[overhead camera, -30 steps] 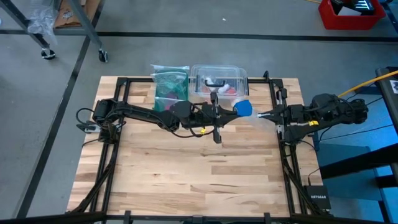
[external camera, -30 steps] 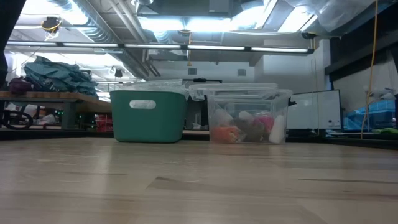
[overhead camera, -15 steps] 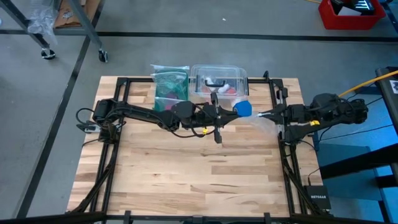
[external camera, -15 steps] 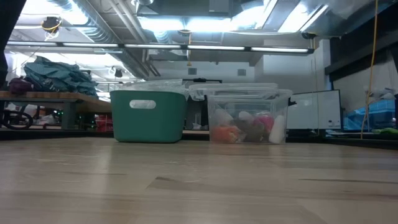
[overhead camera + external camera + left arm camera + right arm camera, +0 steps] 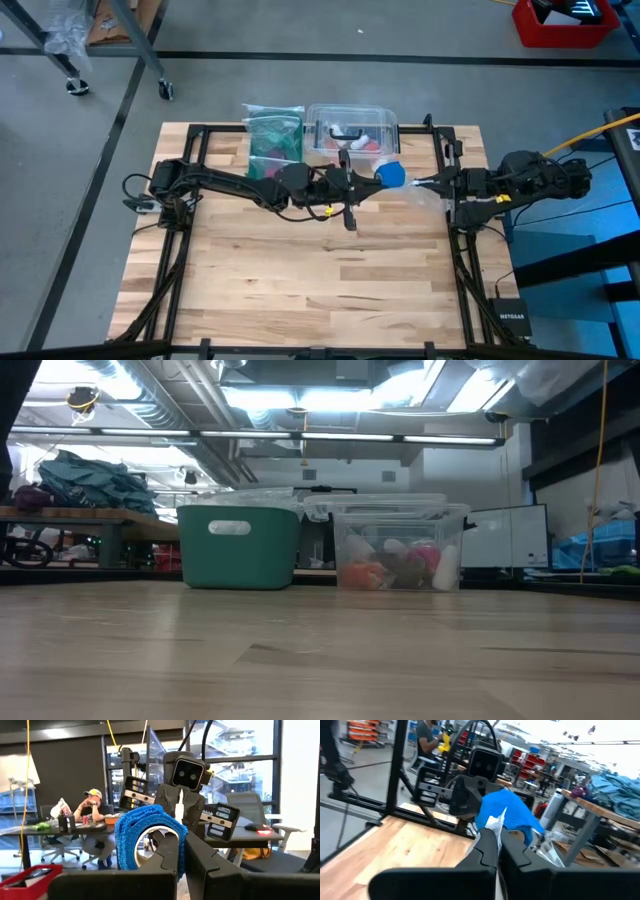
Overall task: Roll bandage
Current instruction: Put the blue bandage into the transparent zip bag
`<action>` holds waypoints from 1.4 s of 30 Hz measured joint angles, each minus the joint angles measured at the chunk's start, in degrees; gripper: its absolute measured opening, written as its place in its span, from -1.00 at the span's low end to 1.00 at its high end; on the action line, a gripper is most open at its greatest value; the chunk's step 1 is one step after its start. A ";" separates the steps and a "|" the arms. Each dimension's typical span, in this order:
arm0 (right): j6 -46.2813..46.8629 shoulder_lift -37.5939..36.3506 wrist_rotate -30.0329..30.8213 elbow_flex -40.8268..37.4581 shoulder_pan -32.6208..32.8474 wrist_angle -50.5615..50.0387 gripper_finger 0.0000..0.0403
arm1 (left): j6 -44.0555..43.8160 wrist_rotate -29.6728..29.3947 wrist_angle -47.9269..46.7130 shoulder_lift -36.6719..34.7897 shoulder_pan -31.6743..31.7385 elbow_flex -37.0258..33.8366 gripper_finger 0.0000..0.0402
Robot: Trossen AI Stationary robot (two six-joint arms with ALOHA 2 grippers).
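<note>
The bandage [image 5: 390, 174], bright blue, hangs in mid-air between both arms, above the far part of the worktop [image 5: 300, 290], just in front of the clear plastic box [image 5: 352, 128]. The left tool [image 5: 372, 180] is clenched on the roll: in the left wrist view its dark fingers [image 5: 167, 845] pinch the wall of a wound blue ring with an open core. The right tool [image 5: 412, 184] reaches in from the opp. side, also clenched; in the right wrist view a pale scrap, the edge of a clear plastic bag, sits pinched between its fingers [image 5: 490, 837] against the blue fabric.

Progress, judged from the frames: the whole strip looks already wound into a roll, w/ no loose end left to wrap or tuck. Nothing has been set down yet.

The low view shows neither arm, only a green bin [image 5: 240, 546] & the clear plastic box with mixed items, so the roll's height over the worktop can't be judged. A seated person [image 5: 92, 820] shows in the room beyond.
</note>
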 joint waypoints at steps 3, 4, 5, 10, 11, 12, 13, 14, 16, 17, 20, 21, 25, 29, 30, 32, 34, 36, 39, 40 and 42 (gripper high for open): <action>-0.95 0.00 1.89 0.00 0.00 -0.09 -1.00 | -1.06 1.17 -1.16 0.00 -0.23 0.00 -1.00; -1.32 0.00 2.45 0.00 0.02 -0.11 -1.00 | -1.41 1.46 -1.69 0.00 -0.35 0.00 -1.00; -1.45 0.00 3.06 0.00 0.02 -0.11 -1.00 | -1.61 1.65 -2.14 0.00 -0.48 0.00 -1.00; -1.52 0.00 4.52 0.00 0.02 0.16 -1.00 | -1.64 1.94 -4.55 0.00 -0.74 0.00 -1.00; -1.52 0.00 4.52 0.00 0.02 0.17 -1.00 | -1.66 1.95 -4.87 0.00 -0.74 0.00 -1.00; -1.52 0.06 4.52 0.00 0.02 0.17 -1.00 | -1.55 1.95 -5.23 0.00 -0.74 0.00 -1.00; -1.52 0.13 4.52 0.00 0.02 0.20 -1.00 | -1.33 1.96 -5.72 0.00 -0.74 0.00 -1.00; -1.52 0.21 4.52 0.00 0.02 0.17 -1.00 | -1.06 1.96 -6.13 0.00 -0.74 0.00 -1.00; -1.52 0.63 4.52 0.00 0.02 0.27 -1.00 | -0.52 2.41 -6.40 0.00 -0.72 0.00 -1.00; -1.52 0.85 4.52 0.00 0.02 0.28 -1.00 | -0.09 3.41 -6.45 0.00 -0.70 0.00 -1.00; -1.52 1.82 4.24 0.00 0.02 0.46 -1.00 | -0.05 6.61 -6.38 0.00 -0.69 0.00 -1.00; -1.52 2.23 3.87 0.00 0.02 0.65 -1.00 | -0.03 6.93 -6.39 0.00 -0.70 0.00 -1.00; -1.54 4.31 3.44 0.00 -0.02 2.88 -1.00 | -0.03 7.17 -6.45 0.00 -0.72 0.00 -1.00; -2.07 5.87 3.42 0.00 -0.02 5.47 -1.00 | -0.05 7.15 -7.64 0.00 -0.72 0.00 -1.00; -2.74 6.12 3.40 0.00 -0.02 5.92 -1.00 | -0.07 7.13 -7.98 0.00 -0.72 0.00 -1.00; -2.88 6.51 3.40 -0.02 -0.02 6.64 -1.00 | -0.08 7.13 -8.79 0.00 -0.72 0.00 -1.00; -2.66 6.51 2.88 -0.02 -0.02 7.51 -1.00 | -0.05 7.13 -9.69 0.00 -0.70 0.00 -1.00; -2.58 6.49 1.17 -0.02 -0.02 8.70 -1.00 | -0.05 7.13 -10.26 0.00 -0.70 0.00 -1.00; -2.53 6.49 -0.20 -0.04 -0.02 11.16 -1.00 | 0.54 7.13 -10.15 0.00 -0.70 0.00 -1.00; -2.53 6.51 -0.63 -0.04 -0.02 11.80 -1.00 | 1.06 7.13 -9.95 -0.01 -0.70 0.00 -1.00; -2.46 6.49 -1.03 -0.04 -0.02 12.12 -1.00 | 1.85 7.13 -9.48 -0.02 -0.70 0.00 -1.00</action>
